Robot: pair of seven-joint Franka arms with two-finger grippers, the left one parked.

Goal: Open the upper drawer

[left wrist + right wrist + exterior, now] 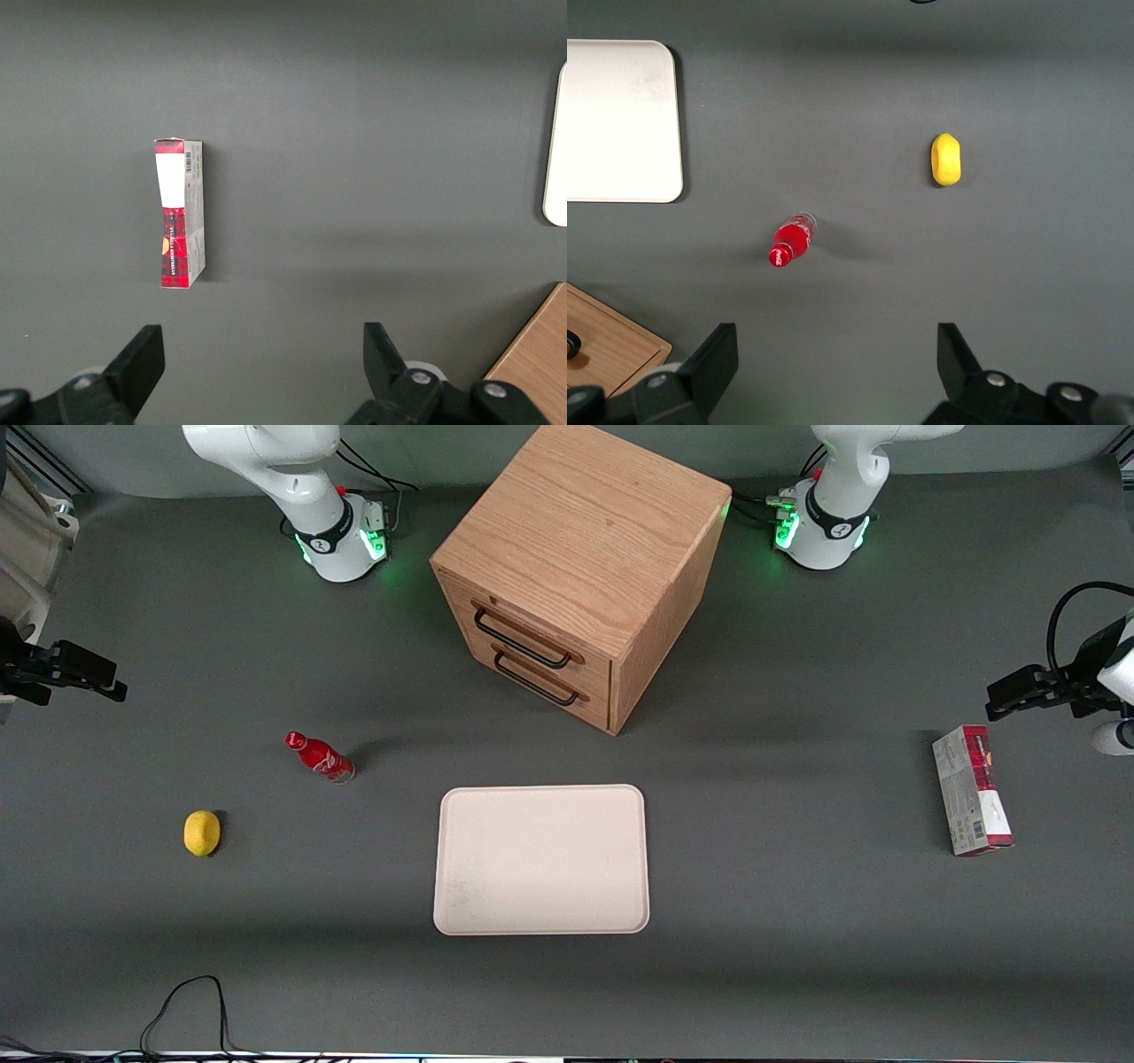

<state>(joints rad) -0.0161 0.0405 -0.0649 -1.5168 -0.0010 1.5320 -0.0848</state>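
Reach not yet begun: the black two-finger gripper hangs spread and empty at the working arm's table end.
The light oak upper drawer of the cube cabinet sits closed; its thin black bar handle must be reached and clasped.

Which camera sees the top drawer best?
The front view: the upper drawer shows its whole shut front and black handle. Both wrist views catch only a cabinet corner. The open claw hovers at the table's left edge, left of the red bottle.
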